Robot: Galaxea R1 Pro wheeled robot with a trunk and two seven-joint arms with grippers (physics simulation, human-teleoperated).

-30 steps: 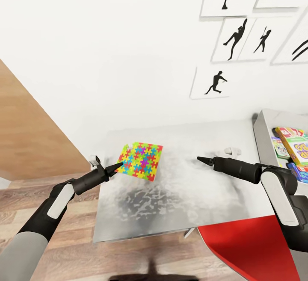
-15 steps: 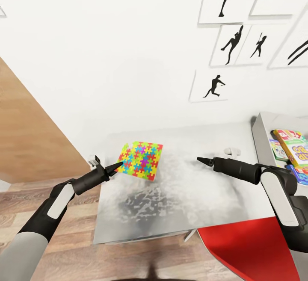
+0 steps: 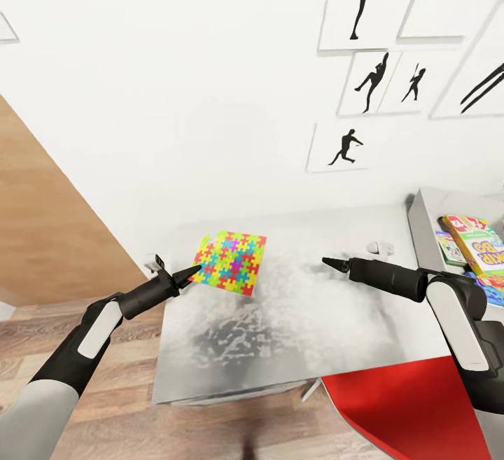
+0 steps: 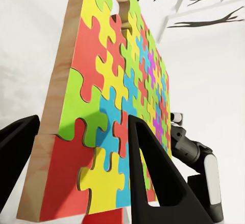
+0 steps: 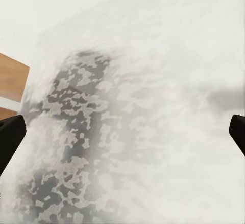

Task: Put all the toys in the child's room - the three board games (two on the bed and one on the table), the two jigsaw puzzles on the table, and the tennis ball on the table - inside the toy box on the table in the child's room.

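The puzzle (image 3: 232, 261) is a thin board with a wooden edge, covered with yellow, red, blue and green pieces. The left gripper (image 3: 190, 273) clamps one corner and holds it tilted above the table (image 3: 294, 334). The right gripper (image 3: 333, 262) hangs over the table with fingers wide apart, holding nothing.

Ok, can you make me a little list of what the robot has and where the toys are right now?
left gripper: shut on the jigsaw puzzle, jaws pinching its edge
puzzle: lifted, tilted above the table
right gripper: holds nothing, hovers over the table; in the right wrist view its jaws stand wide apart
toy box: at the table's right end
board games: colourful boxes already lying in the toy box
wall: black silhouette pictures
floor: wood planks
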